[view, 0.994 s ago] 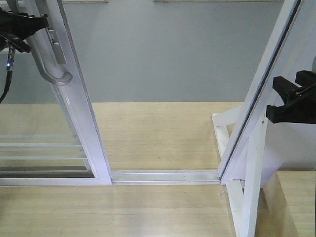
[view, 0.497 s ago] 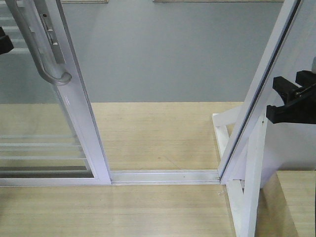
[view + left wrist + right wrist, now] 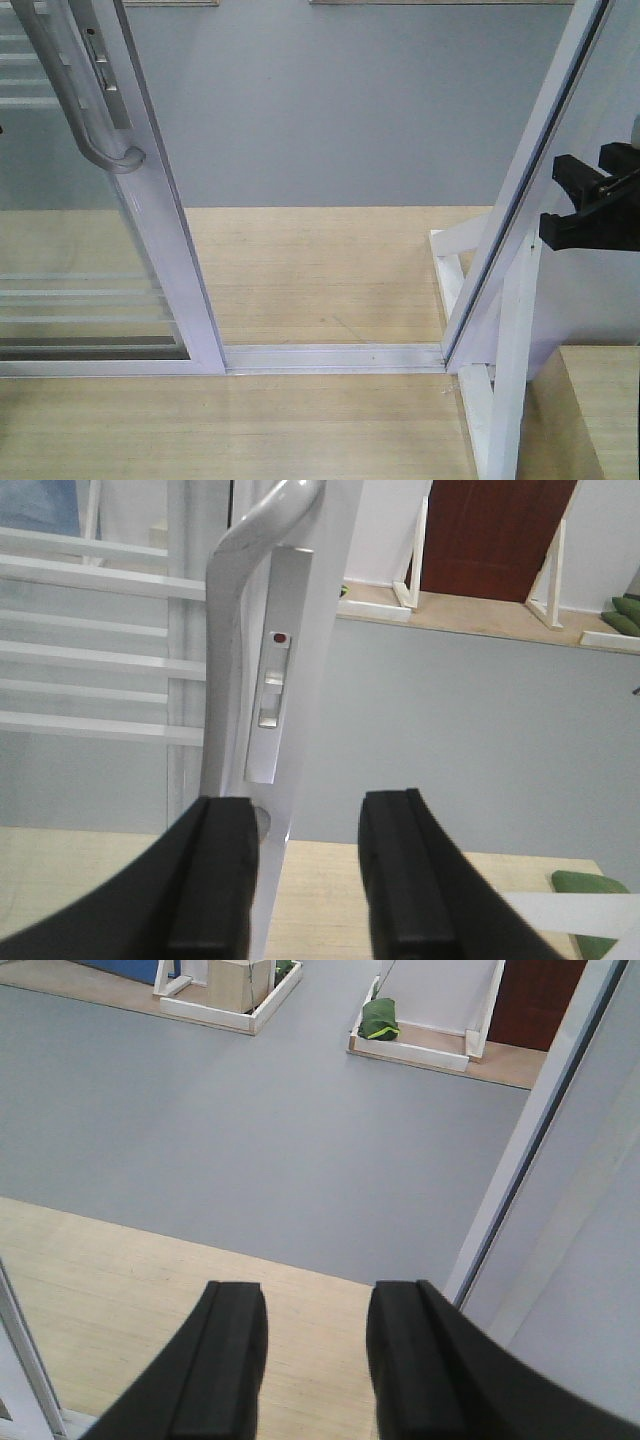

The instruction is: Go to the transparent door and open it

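— Any writing, label or number ahead of your pincers?

— None that I can read. Just above and ahead of my left gripper, the lock plate on the transparent door carries only a small red dot, with no letters or digits beside it.

— And by your other pincer?

— Beyond my right gripper I see nothing with print on it; the far green things are too small to show any mark.
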